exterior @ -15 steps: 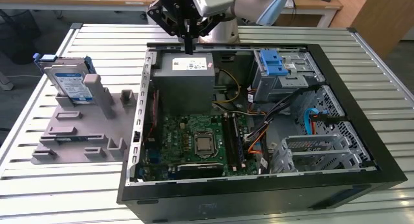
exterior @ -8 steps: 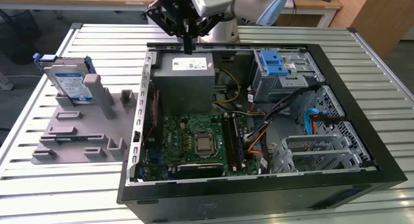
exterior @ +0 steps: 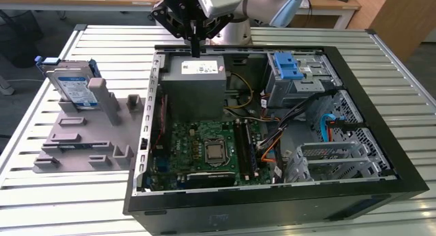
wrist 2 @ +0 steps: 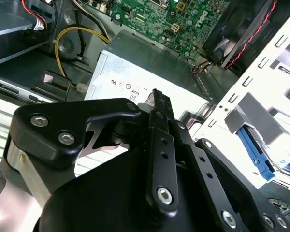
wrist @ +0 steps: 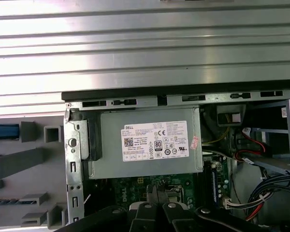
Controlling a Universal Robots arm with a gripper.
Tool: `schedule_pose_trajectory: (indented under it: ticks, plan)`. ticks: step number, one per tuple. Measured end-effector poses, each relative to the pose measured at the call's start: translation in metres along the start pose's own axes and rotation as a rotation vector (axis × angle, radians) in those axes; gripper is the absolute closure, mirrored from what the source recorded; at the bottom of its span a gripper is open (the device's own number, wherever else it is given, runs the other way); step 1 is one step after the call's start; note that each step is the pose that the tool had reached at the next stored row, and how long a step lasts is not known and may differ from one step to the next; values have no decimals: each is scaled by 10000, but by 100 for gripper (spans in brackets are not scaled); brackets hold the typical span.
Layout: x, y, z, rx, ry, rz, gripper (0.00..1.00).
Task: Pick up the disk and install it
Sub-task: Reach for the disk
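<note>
Step in hand, as I judge it: approach for pick-up, with the disk not yet grasped. As the black two-finger gripper (exterior: 196, 53), I am hovering directly above the large grey metal power-supply box with the white sticker (exterior: 194, 85), which is sitting inside the open black computer case (exterior: 272, 208). My fingertips (wrist 2: 157, 104) are lying closed together and are carrying nothing.

The disk (exterior: 73, 88), a flat silver hard drive with a white-and-blue label in a blue plastic carrier, is standing on edge in a grey plastic fixture (exterior: 81, 141). It is outside the case, well apart from the box toward the exterior view's left.

Pick-up is calling for travel from above the box across to the fixture, fingers spread wider than the carrier, and a descent square to the drive's upper edge.
</note>
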State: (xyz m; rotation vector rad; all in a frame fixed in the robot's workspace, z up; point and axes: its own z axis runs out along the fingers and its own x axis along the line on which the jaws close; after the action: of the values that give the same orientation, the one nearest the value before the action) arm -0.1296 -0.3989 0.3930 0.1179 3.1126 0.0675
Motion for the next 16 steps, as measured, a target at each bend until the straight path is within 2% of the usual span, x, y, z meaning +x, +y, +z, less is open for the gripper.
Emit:
schedule_pose_trajectory:
  ticks: [16]
  plan:
    - [51,-4,6,0,9,0,89]
